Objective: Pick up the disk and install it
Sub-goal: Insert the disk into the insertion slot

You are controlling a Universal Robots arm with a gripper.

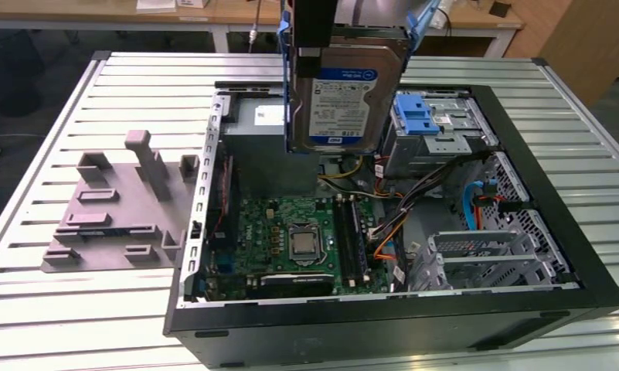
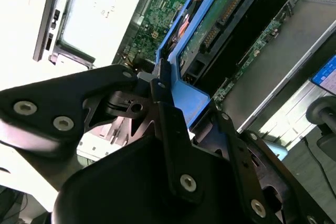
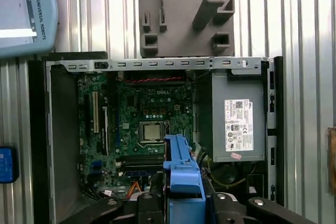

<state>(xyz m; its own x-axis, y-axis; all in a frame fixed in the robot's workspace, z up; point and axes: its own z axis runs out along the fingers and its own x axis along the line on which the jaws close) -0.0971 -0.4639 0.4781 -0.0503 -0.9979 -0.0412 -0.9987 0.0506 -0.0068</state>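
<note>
Exterior view: the open computer case (image 1: 392,321) on the slatted table (image 1: 62,325) holds a bare motherboard (image 1: 278,224), the disk (image 1: 345,100) hangs upright over its far end, the first wrist view adds a grey power supply (image 3: 239,124), and the second wrist view shows the downward-pointing gripper (image 2: 170,90) pinching the disk's blue bracket (image 2: 194,103).

My gripper (image 2: 189,98) is clamped on the disk (image 1: 345,100), with a black finger (image 2: 168,124) pressed to each side of its blue frame and the linkages drawn in. I point straight down and hold the disk upright on edge, in the air over the middle of the table (image 1: 72,309), toward its far edge in the exterior view. A grey joint (image 3: 26,9) of my arm sits off to one side in the first wrist view.
</note>
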